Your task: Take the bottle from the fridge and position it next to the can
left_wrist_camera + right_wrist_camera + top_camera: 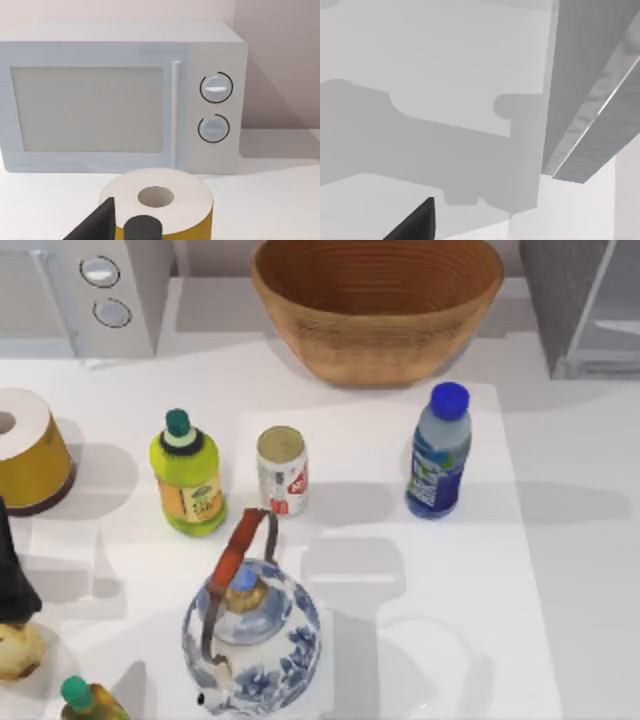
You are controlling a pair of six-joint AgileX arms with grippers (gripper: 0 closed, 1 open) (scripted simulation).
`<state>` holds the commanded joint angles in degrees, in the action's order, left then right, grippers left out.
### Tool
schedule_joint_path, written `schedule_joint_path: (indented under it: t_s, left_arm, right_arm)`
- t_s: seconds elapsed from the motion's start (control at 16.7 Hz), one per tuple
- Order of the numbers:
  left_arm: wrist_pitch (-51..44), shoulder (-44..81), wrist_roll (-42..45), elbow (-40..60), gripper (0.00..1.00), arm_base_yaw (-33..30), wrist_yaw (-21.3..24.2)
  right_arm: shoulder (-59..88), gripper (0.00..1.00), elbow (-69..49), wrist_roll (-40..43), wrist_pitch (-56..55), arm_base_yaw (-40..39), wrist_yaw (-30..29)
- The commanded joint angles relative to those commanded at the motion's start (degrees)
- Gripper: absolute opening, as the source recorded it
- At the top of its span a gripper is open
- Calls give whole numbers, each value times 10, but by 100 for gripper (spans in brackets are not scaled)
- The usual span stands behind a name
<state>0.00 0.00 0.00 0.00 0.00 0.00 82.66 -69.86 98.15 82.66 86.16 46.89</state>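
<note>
From the top view I see the bottle (438,452) standing upright on the white table (560,540), right of centre, well outside the fridge (585,300) that sits in the upper right corner. The can (282,471) stands upright left of it, with an open strip of table between the two; they are near but not touching. The bottle's label is blue and green, and I cannot read the writing on it. The can carries red markings, also unreadable.

The wicker basket (376,300) at upper centre looks empty inside. A yellow-green bottle (187,476) stands just left of the can, and a blue-and-white teapot (251,632) sits in the lower centre, its handle rising toward the can. The yellow roll (28,450) is at the left edge, and the microwave (80,290) fills the upper left corner. The right side of the table is open.

My left arm (14,575) shows at the left edge. For both the left and right gripper, I cannot tell how the fingers stand.
</note>
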Motion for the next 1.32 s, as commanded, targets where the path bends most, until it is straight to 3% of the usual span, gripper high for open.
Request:
schedule_joint_path:
  t_s: [0.18, 0.36, 0.84, 1.08, 1.32]
  left_arm:
    - [0, 0, 0, 0, 100, 0, 0]
    - [0, 0, 0, 0, 100, 0, 0]
    - [0, 0, 0, 0, 100, 0, 0]
    - [0, 0, 0, 0, 100, 0, 0]
    - [0, 0, 0, 0, 100, 0, 0]
  right_arm:
    - [122, 100, -34, 108, 6, 107, 44]
    - [193, 100, -55, 165, 11, 163, 69]
    - [210, 100, -60, 177, 12, 173, 75]
    - [213, 100, -59, 116, -43, 132, 66]
    - [217, 100, -57, -42, -176, 36, 43]
